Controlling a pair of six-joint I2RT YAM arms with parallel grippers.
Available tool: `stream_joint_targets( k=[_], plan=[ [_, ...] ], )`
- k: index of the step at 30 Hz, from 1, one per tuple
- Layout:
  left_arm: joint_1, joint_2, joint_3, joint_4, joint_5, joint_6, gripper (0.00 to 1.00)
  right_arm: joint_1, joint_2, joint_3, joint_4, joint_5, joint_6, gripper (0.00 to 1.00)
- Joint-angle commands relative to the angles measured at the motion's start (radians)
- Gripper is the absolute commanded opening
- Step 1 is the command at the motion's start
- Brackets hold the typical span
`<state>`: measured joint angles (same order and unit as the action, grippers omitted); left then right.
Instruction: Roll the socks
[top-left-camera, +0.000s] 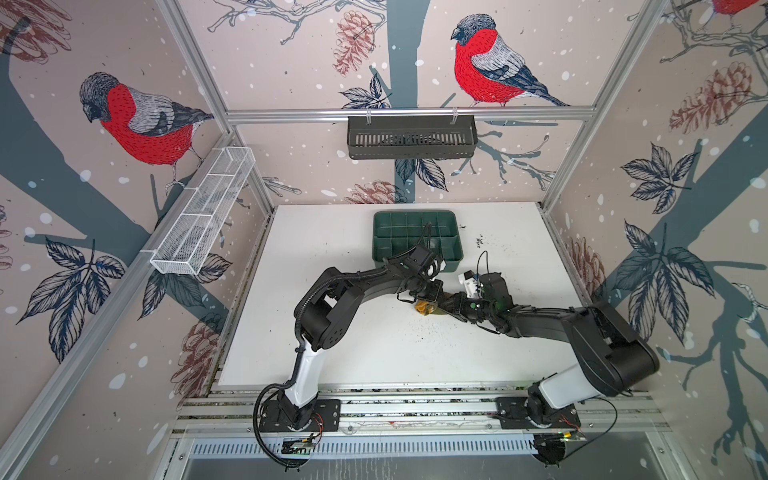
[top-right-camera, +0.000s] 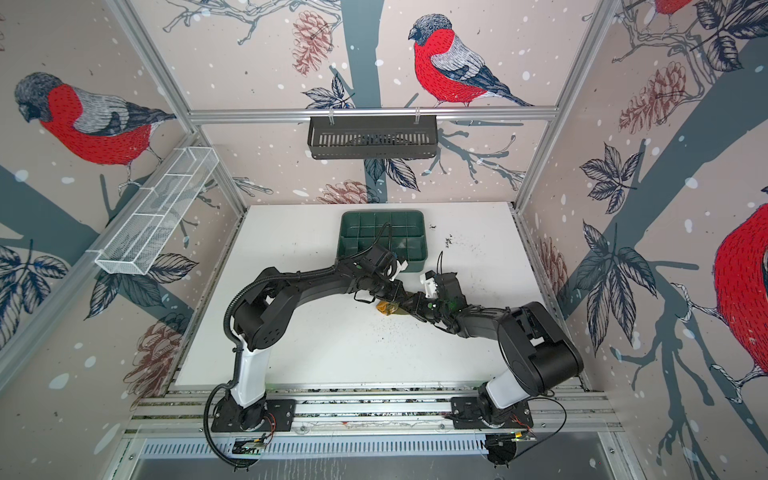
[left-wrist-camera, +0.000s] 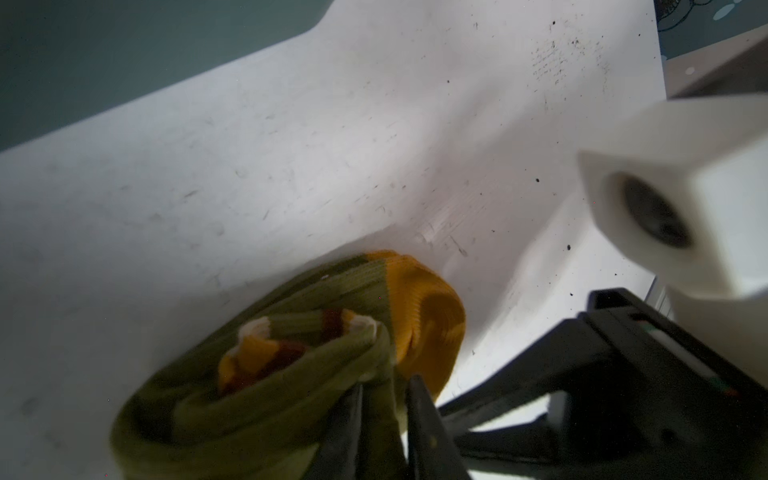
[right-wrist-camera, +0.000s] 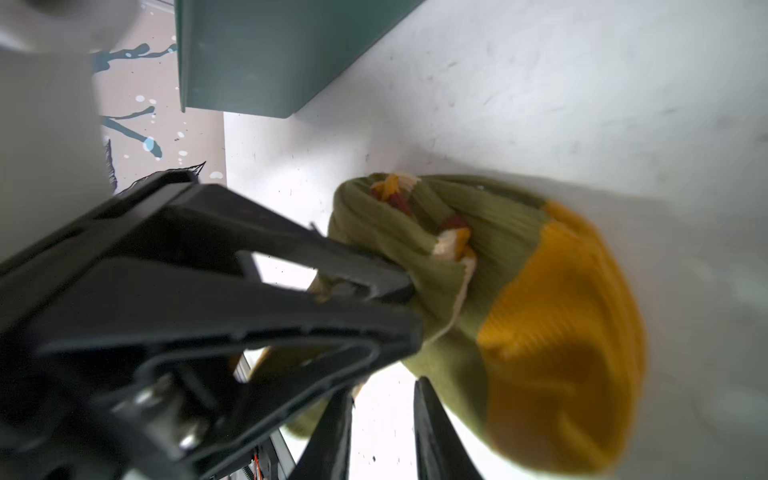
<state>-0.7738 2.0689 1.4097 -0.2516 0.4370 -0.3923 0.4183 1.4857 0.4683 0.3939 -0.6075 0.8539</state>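
You have the socks (top-left-camera: 427, 308) bundled into a short, stubby roll on the white table (top-left-camera: 332, 299); it sits mid-table, near the dark green tray (top-left-camera: 415, 213) but not touching it. In both top views only the orange end (top-right-camera: 383, 308) and a little olive show; the rest is hidden under the two wrists. What you can see of the roll lies roughly across the table, with the orange end toward the left arm's side and the olive body running under the grippers; the striped cuffs (left-wrist-camera: 282, 353) are tucked inside the folds. Your left gripper (left-wrist-camera: 386, 384) is pinched narrow on a fold of olive fabric at the roll's edge; the right wrist view shows the same clamp from the side. Your right gripper (right-wrist-camera: 384, 388) stands slightly parted, with bare table between its fingers; its tips are just beside the roll, and it holds nothing.
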Motion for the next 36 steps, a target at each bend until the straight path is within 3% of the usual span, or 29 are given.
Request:
stream_joint_targets(
  k=[1, 11, 27, 36],
  plan=[
    [-0.004, 0.009, -0.007, -0.009, -0.005, -0.007, 0.22, 0.004, -0.081, 0.010, -0.101, 0.087, -0.085, 0.26],
    [-0.004, 0.002, -0.048, 0.072, 0.016, -0.050, 0.22, 0.064, -0.110, 0.048, -0.136, 0.113, -0.086, 0.22],
    [0.019, -0.006, -0.119, 0.227, 0.060, -0.139, 0.23, 0.201, -0.089, 0.096, -0.208, 0.330, -0.128, 0.19],
    [0.042, -0.020, -0.186, 0.371, 0.116, -0.213, 0.23, 0.217, -0.090, 0.082, -0.180, 0.337, -0.115, 0.16]
  ],
)
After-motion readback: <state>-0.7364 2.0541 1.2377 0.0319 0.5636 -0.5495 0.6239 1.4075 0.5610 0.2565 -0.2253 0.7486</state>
